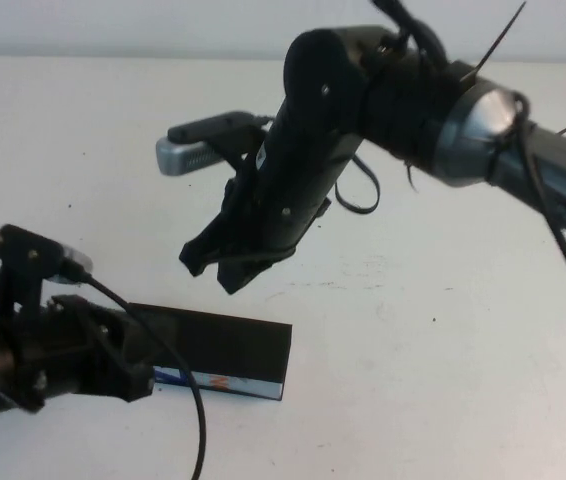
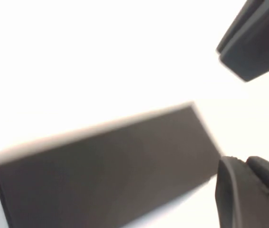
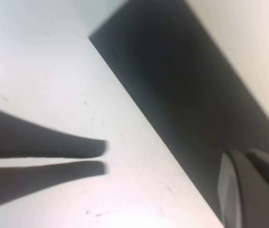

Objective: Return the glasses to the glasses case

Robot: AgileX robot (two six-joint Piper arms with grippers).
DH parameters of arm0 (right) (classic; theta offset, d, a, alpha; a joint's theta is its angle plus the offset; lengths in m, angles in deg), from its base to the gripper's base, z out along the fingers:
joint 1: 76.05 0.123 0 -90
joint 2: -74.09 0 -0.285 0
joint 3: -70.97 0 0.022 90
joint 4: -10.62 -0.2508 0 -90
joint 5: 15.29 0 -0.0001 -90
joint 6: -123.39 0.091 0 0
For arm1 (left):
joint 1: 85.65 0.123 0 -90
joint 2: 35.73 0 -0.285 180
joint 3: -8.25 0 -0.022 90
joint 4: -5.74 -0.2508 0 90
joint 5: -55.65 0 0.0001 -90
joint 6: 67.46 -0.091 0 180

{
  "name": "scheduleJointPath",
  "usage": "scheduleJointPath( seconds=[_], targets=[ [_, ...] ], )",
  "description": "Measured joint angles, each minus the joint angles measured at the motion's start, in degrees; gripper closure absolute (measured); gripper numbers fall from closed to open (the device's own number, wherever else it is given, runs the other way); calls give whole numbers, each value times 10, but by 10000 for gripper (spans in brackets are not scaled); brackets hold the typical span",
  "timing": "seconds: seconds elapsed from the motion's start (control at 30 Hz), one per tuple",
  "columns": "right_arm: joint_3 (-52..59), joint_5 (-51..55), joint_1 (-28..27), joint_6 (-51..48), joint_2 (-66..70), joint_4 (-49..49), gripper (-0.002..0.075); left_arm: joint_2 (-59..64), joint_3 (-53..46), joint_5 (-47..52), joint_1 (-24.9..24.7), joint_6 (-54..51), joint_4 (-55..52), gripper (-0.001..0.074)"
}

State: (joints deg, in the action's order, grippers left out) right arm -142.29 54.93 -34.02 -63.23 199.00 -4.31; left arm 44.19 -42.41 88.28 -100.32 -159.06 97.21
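The glasses case (image 1: 225,350) lies shut and flat on the white table (image 1: 443,330), printed edge facing the robot. The left gripper (image 1: 128,365) is raised above the case's left end, fingers shut. The right gripper (image 1: 213,265) hangs above and just behind the case; whether its fingers are apart, I cannot tell.

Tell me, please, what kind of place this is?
Probably a robot test bench: a bare white table, a closed glasses case, and the left and right claws raised above. No glasses show.
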Motion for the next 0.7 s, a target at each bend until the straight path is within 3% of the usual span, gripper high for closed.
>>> scheduleJointPath(
  seconds=[0.3,0.7],
  targets=[
    [76,3,0,47,-190,75,739,-308,-43,-127,0,23,3,736],
    [450,-30,0,76,-570,111,739,-704,-219,-317,0,23,21,736]
  ],
)
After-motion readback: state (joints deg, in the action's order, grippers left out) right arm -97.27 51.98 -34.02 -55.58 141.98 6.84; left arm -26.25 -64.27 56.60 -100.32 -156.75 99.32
